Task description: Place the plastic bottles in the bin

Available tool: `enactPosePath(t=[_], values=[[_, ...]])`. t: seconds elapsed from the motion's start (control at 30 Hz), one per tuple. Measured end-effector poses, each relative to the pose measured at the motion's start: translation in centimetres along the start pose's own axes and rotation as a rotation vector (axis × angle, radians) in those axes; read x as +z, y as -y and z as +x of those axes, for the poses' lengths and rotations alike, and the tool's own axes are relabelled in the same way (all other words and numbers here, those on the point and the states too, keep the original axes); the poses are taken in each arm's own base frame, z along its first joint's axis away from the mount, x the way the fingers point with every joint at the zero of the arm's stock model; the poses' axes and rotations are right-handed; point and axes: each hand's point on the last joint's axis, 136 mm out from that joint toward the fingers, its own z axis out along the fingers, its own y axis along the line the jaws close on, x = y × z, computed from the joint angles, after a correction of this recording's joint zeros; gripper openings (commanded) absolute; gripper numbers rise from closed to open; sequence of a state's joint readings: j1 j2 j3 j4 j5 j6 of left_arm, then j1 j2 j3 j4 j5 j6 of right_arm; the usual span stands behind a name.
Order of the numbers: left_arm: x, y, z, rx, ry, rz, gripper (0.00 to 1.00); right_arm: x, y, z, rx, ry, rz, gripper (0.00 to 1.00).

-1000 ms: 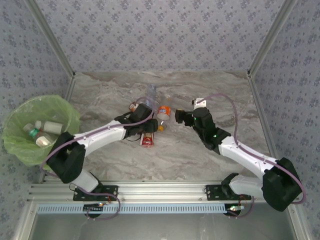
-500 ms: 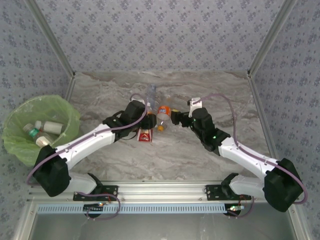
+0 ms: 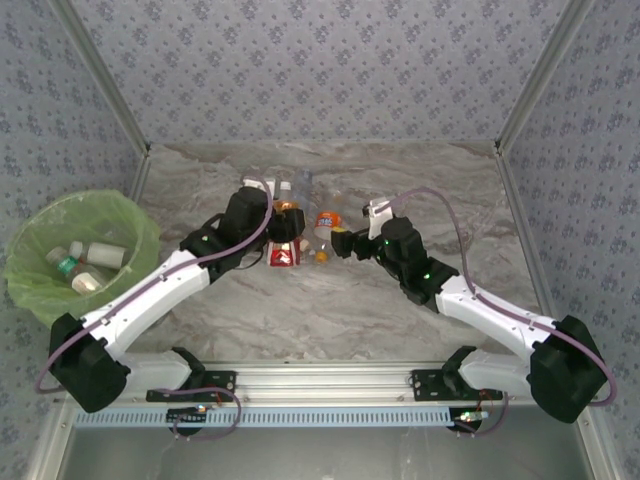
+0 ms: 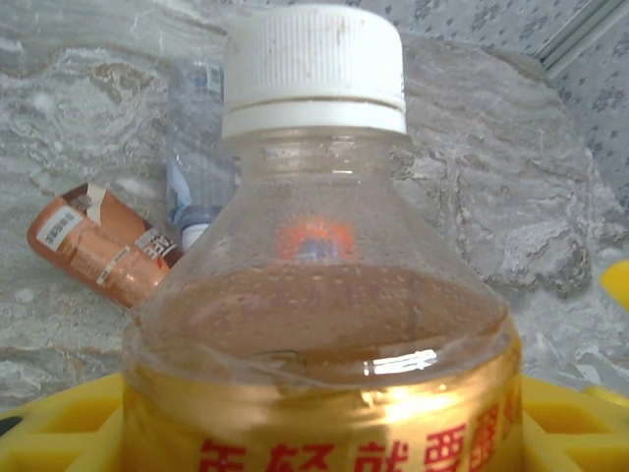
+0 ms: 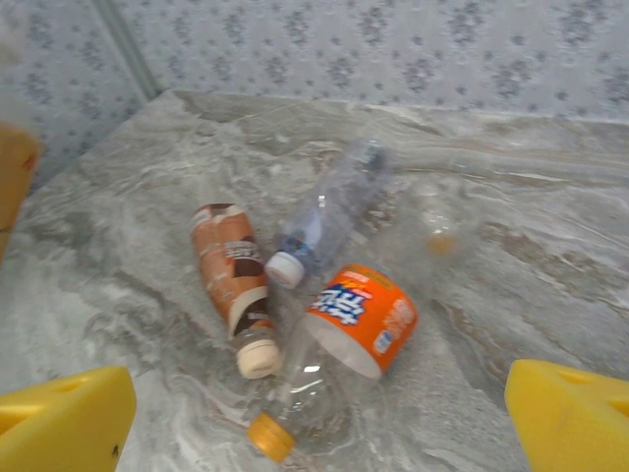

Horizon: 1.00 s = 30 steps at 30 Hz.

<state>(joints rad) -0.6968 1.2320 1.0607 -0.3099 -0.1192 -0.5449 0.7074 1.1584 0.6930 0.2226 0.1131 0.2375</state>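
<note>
Red-labelled bottle (image 4: 316, 295) within left hand (image 3: 284, 236)

One bin (image 3: 60, 208), about three bottles (image 3: 100, 252) in it, three more bottles (image 5: 359, 320) on the table (image 5: 550, 295), one bottle with red writing (image 4: 314, 295), two robot arms (image 3: 150, 290).

Left jaws carried the red-labelled bottle (image 3: 283, 256) upward; right jaws edged left.

Grey marbled tabletop (image 3: 330, 310), floral-patterned walls (image 3: 320, 70), aluminium frame rail (image 3: 330, 380)
</note>
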Motion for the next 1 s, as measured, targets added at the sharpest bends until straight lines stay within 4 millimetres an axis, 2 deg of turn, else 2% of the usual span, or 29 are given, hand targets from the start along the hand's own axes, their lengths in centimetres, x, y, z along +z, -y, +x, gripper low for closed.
enactPosePath(t=[0.17, 0.43, 0.6, 0.73, 0.9, 1.0], values=[[-1.2, 0.3, -2.0, 0.015, 0.051, 0.013, 0.45, 0.0, -2.9, -0.5, -0.053, -0.006, -0.115, 0.99], [-6.0, 0.8, -7.2, 0.044, 0.199, 0.033, 0.44, 0.4, -6.4, -0.9, -0.123, -0.018, -0.226, 0.99], [-8.7, 1.2, -9.7, 0.080, 0.280, 0.024, 0.44, 0.8, -7.2, -1.1, -0.144, -0.022, -0.246, 0.99], [-10.0, 0.8, -10.7, 0.116, 0.320, -0.012, 0.43, 1.3, -7.5, -0.9, -0.151, -0.032, -0.248, 0.99], [-11.9, -1.0, -12.3, 0.141, 0.391, -0.132, 0.41, 1.4, -7.9, -1.0, -0.159, -0.034, -0.261, 0.99], [-13.9, -2.5, -13.7, 0.143, 0.452, -0.220, 0.41, 1.3, -8.1, -1.0, -0.161, -0.034, -0.268, 0.99]])
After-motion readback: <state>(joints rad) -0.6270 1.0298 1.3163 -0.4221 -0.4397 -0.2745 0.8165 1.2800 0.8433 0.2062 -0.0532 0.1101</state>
